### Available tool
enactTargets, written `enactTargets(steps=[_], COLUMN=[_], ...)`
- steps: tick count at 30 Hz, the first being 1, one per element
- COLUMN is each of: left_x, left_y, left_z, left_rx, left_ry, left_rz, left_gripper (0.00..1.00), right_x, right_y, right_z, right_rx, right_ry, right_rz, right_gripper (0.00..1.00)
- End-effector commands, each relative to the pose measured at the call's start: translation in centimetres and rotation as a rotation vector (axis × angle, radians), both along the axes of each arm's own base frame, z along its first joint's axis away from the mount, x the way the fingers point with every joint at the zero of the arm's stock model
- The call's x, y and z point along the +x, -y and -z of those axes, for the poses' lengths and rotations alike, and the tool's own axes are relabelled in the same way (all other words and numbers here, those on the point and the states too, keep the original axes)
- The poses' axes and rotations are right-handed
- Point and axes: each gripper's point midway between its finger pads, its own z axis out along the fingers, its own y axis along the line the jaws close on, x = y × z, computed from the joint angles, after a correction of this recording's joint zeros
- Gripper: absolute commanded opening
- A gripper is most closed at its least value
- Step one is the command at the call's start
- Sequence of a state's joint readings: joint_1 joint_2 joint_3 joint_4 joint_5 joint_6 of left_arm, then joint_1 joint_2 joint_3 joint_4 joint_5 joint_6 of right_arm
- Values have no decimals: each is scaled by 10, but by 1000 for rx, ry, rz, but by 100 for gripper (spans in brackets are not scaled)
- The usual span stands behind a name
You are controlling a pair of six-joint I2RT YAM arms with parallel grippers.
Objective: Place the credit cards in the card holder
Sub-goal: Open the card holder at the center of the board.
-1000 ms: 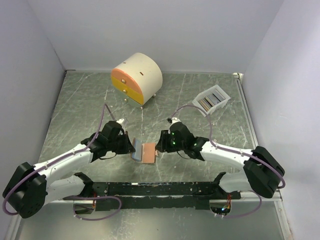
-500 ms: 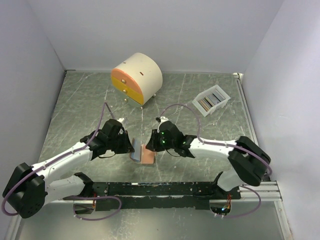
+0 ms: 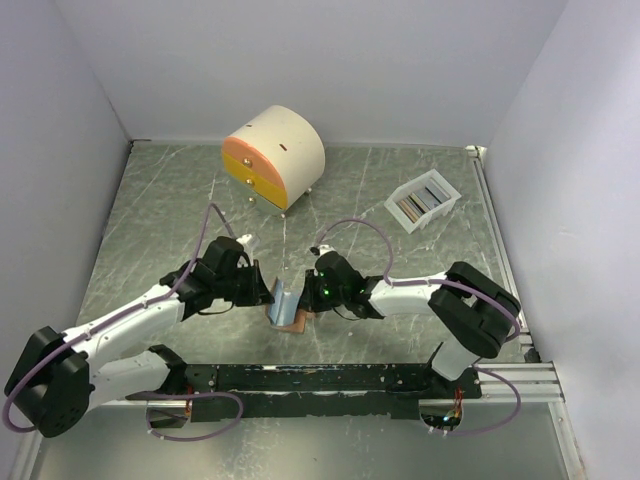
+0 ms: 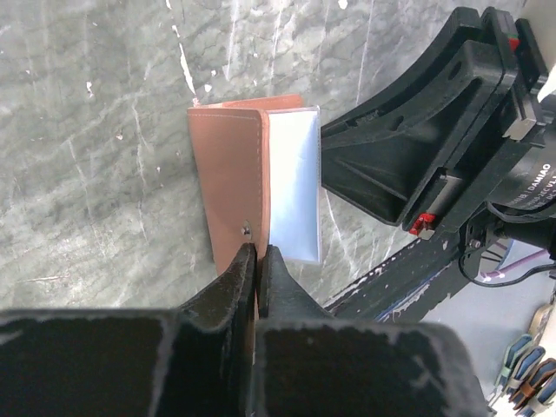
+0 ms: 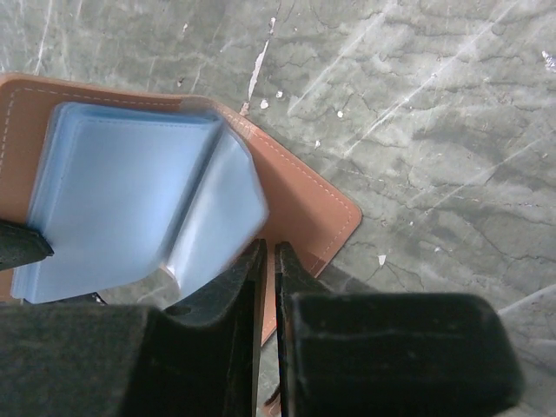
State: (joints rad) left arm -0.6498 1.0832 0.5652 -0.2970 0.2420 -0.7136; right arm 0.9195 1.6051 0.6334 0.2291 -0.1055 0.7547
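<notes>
Since a second ago the right gripper [image 3: 304, 298] has slid in leftward and now sits right up against the card holder [image 3: 291, 320]. The holder's gone from lying flatter to propped open, near the front of the table [image 3: 160, 220] between both arms. Its jaws are shut over the inside of the tan cover. On the opposite flap, the left gripper [image 4: 259, 254] is clamped tight, with the clear plastic sleeves [image 4: 294, 187] fanned out between. The credit cards [image 3: 422, 200] sit in the white tray [image 3: 391, 210], well apart at back right.
</notes>
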Motion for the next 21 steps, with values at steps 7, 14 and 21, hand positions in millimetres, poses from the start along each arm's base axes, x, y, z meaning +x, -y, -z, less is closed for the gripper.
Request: enactTargets(steps=[7,14,21], left_x=[-2,0,-1], left_y=[2,0,-5], left_z=[10,5,9], left_rx=[14,13,40], left_ry=[1,11,-5], left_rz=[37,21,2], left_gripper=[7,7,7], right_x=[1,6,2], right_y=[1,-3,-26], right_z=[-3,-60,-95], right_rx=[1,94,249], right_ry=[13,72,81], right_rz=[1,32,20], right_gripper=[16,31,35])
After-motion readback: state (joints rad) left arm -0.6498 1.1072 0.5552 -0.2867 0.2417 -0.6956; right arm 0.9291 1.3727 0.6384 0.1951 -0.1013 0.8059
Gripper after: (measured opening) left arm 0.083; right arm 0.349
